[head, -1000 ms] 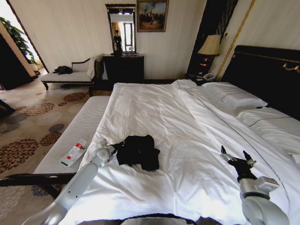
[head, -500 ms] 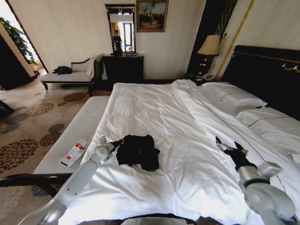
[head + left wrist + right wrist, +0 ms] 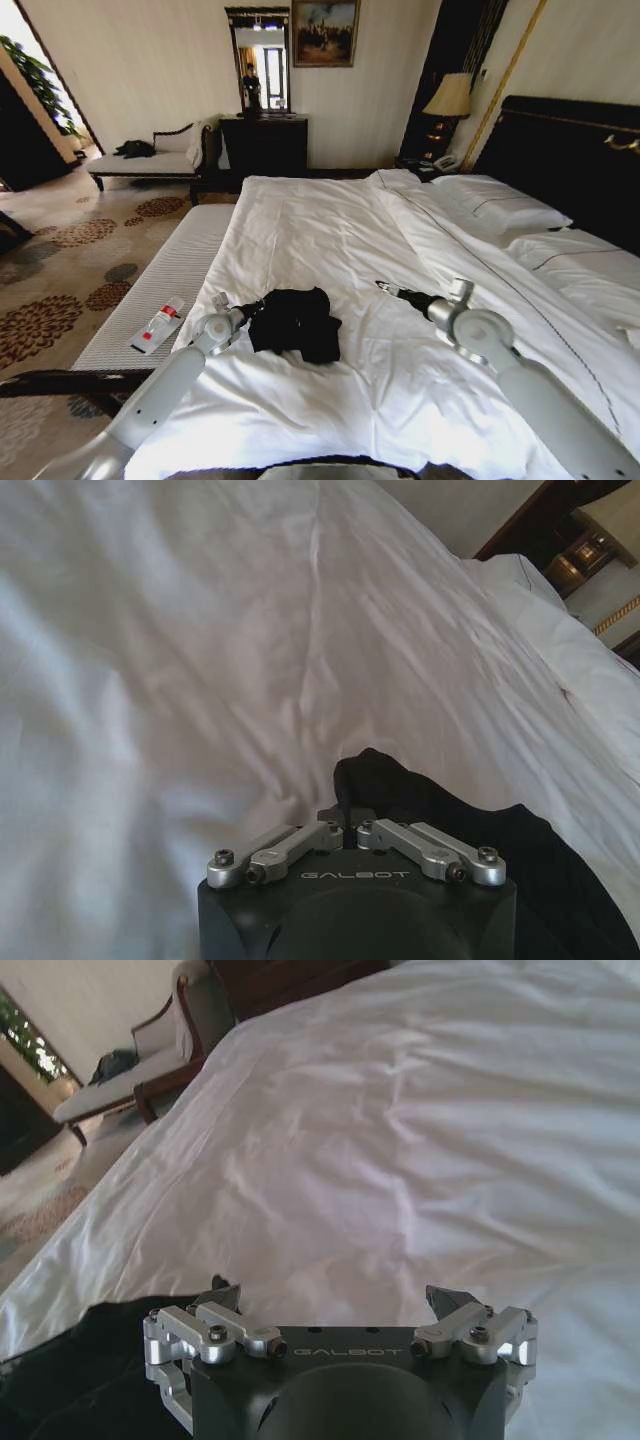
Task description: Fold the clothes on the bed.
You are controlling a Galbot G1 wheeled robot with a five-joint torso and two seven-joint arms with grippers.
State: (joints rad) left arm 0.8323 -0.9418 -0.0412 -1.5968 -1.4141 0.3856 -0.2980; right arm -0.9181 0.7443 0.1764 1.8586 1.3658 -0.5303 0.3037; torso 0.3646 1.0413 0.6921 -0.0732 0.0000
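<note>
Head view is showing the large double bed (image 3: 330, 240) with white sheets and a dark wooden headboard, and the black soft-fabric T-shirt (image 3: 295, 322) is lying crumpled on it, near the foot-end edge and toward the bed's left side. Its lettering is hidden in the folds.

The left end effector (image 3: 251, 309) is reaching in from the left edge of the bed and is touching the left rim of the black T-shirt. In the left wrist view the left end effector (image 3: 351, 818) is clenched, its two metal links drawn together, and a raised fold of the black T-shirt (image 3: 420, 810) is sitting right at the tips; it is probably pinching that fold, though the contact itself is hidden behind the housing.

The right end effector (image 3: 390, 289) is hanging over the middle of the bed, to the right of the T-shirt and apart from it, pointing toward it. In the right wrist view the right end effector (image 3: 337, 1297) is released, its fingers spread wide with nothing between them, above bare white sheet, with the black T-shirt (image 3: 80, 1370) lying near one finger.

A pale ribbed bench (image 3: 170, 285) is standing along the bed's left edge, carrying a small white and red flat packet (image 3: 157, 325).
</note>
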